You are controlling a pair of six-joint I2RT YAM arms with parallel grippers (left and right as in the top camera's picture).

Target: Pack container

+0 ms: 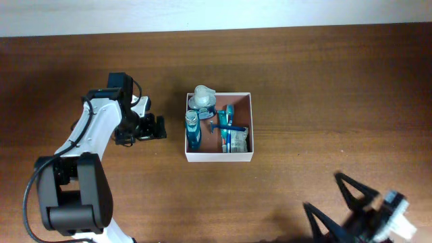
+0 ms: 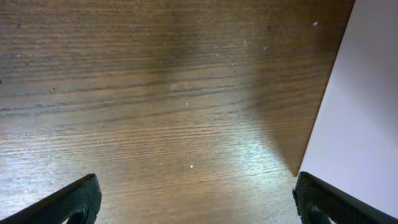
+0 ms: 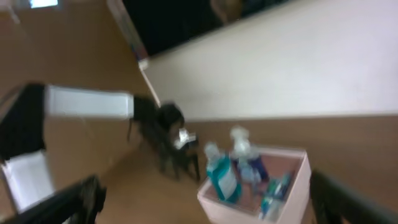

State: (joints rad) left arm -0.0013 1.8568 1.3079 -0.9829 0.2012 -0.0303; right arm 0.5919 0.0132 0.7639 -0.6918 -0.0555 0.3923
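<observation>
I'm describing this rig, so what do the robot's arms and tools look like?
The left arm has white links, black joints and a thin black cable. The left tool and right tool have black fingers; white shows behind the right tool.

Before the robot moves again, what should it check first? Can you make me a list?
1. Left hand open: ok, its fingers are spread wide.
2. Right hand open: ok, its fingers are spread wide too.
3. Both hands empty: ok, nothing sits between the fingers of either one.
4. Left hand apart from the box: ok, it is beside the left wall with a gap.
5. Blue bottle inside the box: ok, it lies along the left wall.
6. Room left in the box: ok, bare reddish floor shows in the far right corner.
</observation>
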